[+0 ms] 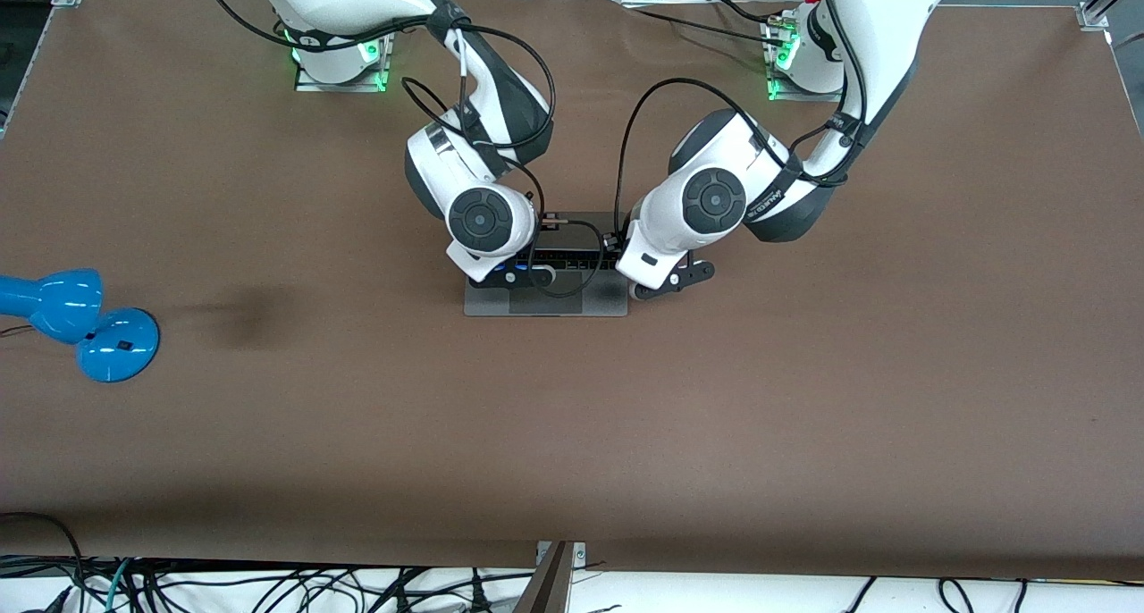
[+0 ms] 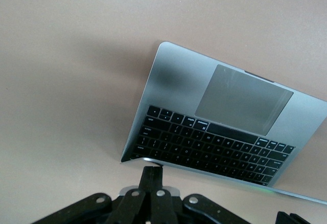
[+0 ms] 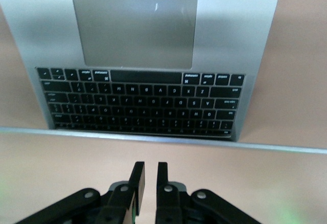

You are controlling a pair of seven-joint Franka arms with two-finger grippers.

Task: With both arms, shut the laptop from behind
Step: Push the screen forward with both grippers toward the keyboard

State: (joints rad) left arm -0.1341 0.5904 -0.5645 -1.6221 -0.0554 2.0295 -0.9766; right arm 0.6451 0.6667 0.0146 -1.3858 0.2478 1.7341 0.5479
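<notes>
Laptop: slim grey metal laptop (image 3: 138, 55) open, lid edge just below both claws.
Left gripper (image 2: 149, 175): fingers together.
Right gripper (image 3: 148, 175): fingers nearly together.
Risk: uneven pushing may twist the lid.

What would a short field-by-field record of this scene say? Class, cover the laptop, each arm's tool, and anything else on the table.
laptop: open, keyboard and trackpad showing, flat on the brown table
lid: its top edge shows as a thin silver strip in both wrist views
right tool: over the laptop's lid edge, fingers nearly together, holding nothing
left tool: over the lid edge near one corner, fingers together, holding nothing
blue lamp: at the right arm's end of the table, well apart from the laptop
task state: laptop not yet closed
</notes>
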